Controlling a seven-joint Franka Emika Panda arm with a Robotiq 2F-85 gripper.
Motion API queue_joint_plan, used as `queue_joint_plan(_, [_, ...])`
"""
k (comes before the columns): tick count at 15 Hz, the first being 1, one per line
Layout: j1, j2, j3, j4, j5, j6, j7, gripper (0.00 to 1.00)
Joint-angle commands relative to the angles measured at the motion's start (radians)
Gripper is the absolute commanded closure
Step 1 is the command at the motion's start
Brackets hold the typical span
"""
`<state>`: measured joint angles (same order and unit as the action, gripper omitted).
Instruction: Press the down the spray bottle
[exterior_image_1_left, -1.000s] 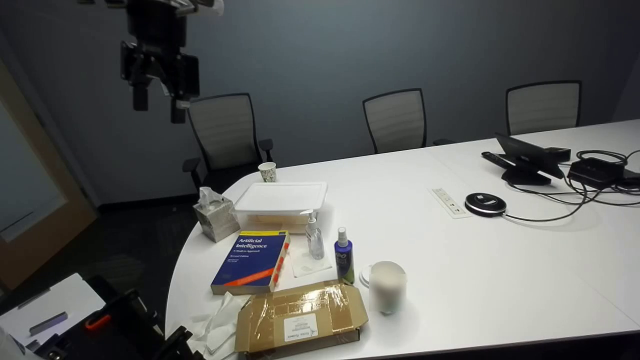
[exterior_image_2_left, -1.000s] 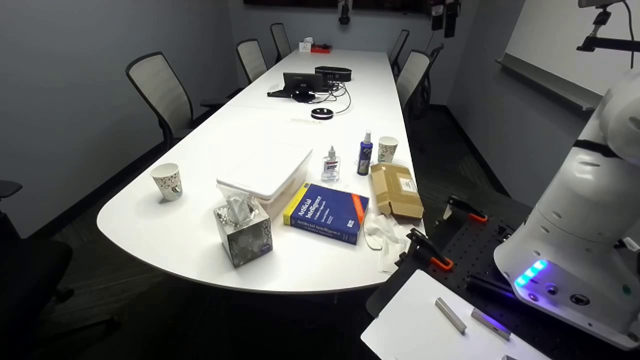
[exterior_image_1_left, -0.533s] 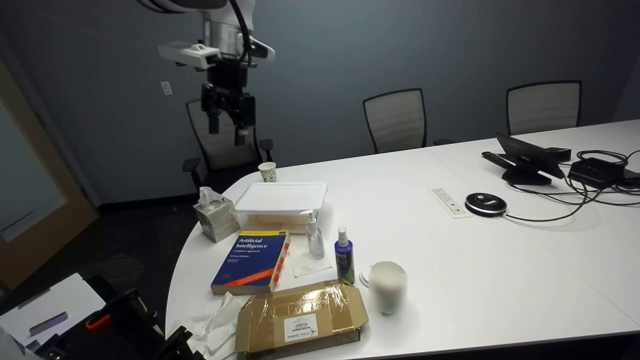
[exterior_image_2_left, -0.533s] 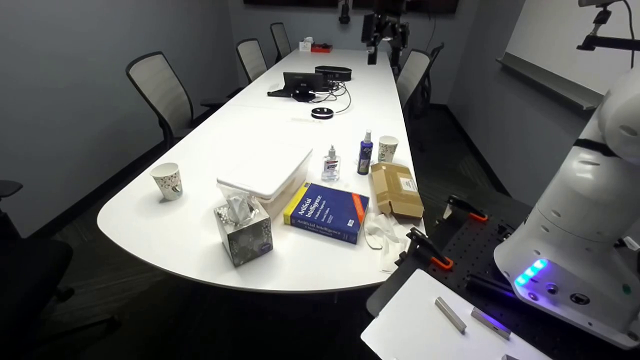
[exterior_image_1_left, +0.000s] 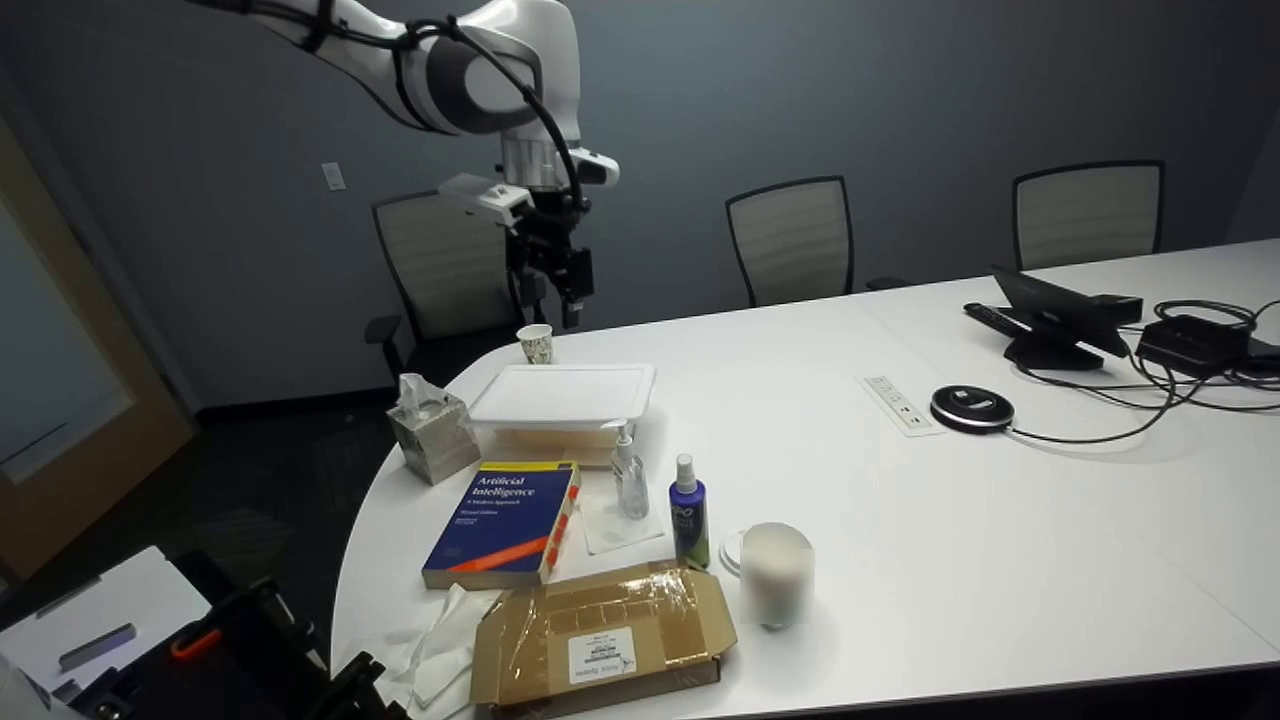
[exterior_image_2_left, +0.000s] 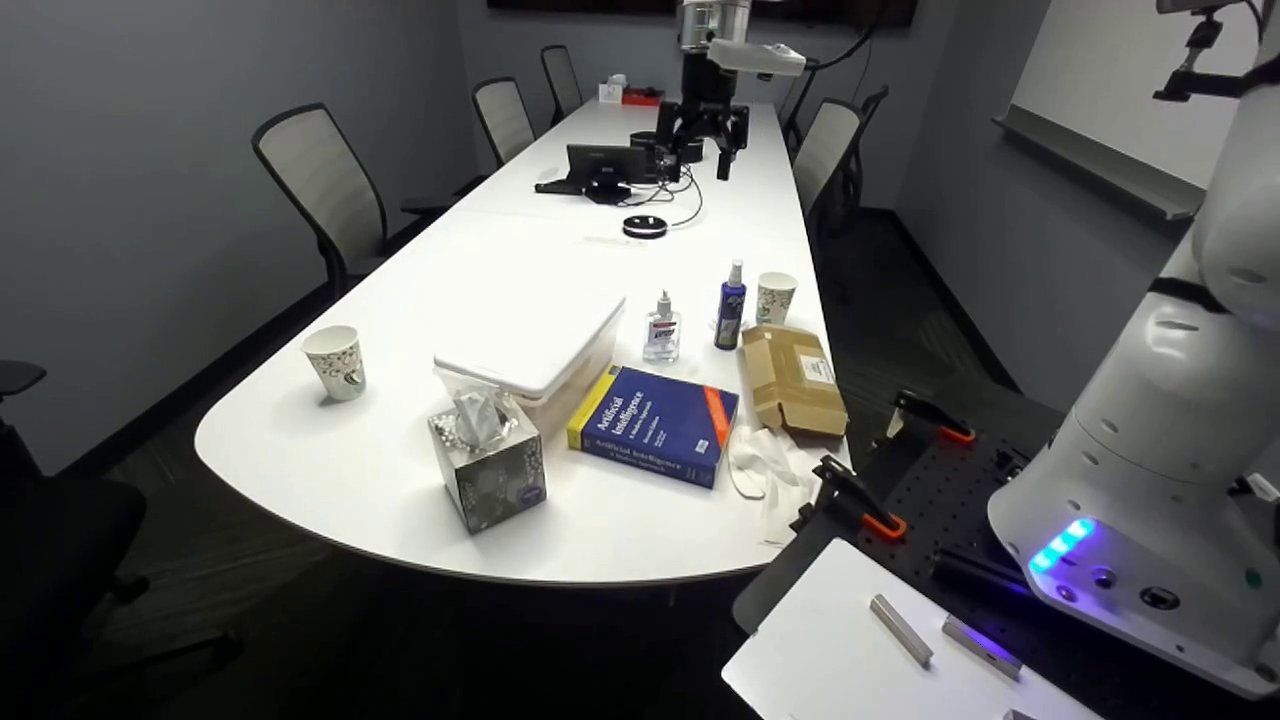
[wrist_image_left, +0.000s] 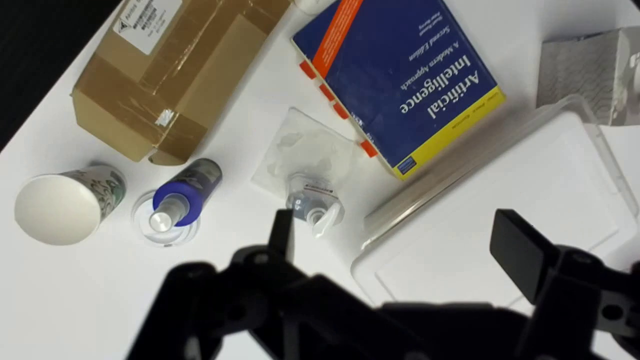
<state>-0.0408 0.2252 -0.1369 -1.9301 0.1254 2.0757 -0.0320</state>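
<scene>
1. The arm (exterior_image_1_left: 480, 80) is reaching in from the left in an exterior view, its smooth white casing bending down towards the wrist.
2. The hand (exterior_image_2_left: 695, 168) is hanging high above the worktop (exterior_image_2_left: 400, 500), pointing downward, well apart from the things below.
3. Its dark, blocky fingers (wrist_image_left: 522, 255) are standing wide apart.
4. In an exterior view, the spray bottle (exterior_image_2_left: 662, 338) is standing upright between the plastic box (exterior_image_2_left: 585, 370) on the left and the blue bottle (exterior_image_2_left: 731, 312) on the right.
5. It is showing a clear, flattish body under a white pump top and resting on a thin square sheet (exterior_image_1_left: 610, 535).
6. The blue bottle is rising slim and round to a pale cap; the plastic box is wearing a flat white lid (exterior_image_1_left: 562, 392) over see-through walls.
7. Nearer, a thick book (exterior_image_2_left: 655, 425) is lying flat, its navy cover carrying a yellow band and an orange stripe.
8. At the right, a brown cardboard box (exterior_image_2_left: 790, 378) is gleaming with tape near crumpled white tissue (exterior_image_1_left: 447, 640).
9. A printed paper cup (exterior_image_2_left: 337, 362) is standing at the left, another cup (exterior_image_2_left: 775, 298) at the far right, and a grey patterned tissue box (exterior_image_2_left: 490, 475) is sitting near left.
</scene>
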Motion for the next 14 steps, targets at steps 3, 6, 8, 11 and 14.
queue_joint_plan(3, [-0.035, 0.176, 0.021, 0.131, 0.004, 0.09, 0.078, 0.0])
queue_joint_plan(6, [-0.045, 0.256, 0.022, 0.198, 0.005, 0.109, 0.108, 0.0])
queue_joint_plan(8, [-0.051, 0.305, 0.024, 0.239, 0.004, 0.11, 0.127, 0.0])
queue_joint_plan(11, [-0.055, 0.363, 0.029, 0.283, 0.006, 0.106, 0.156, 0.1])
queue_joint_plan(14, [-0.053, 0.405, 0.028, 0.307, 0.003, 0.108, 0.18, 0.42])
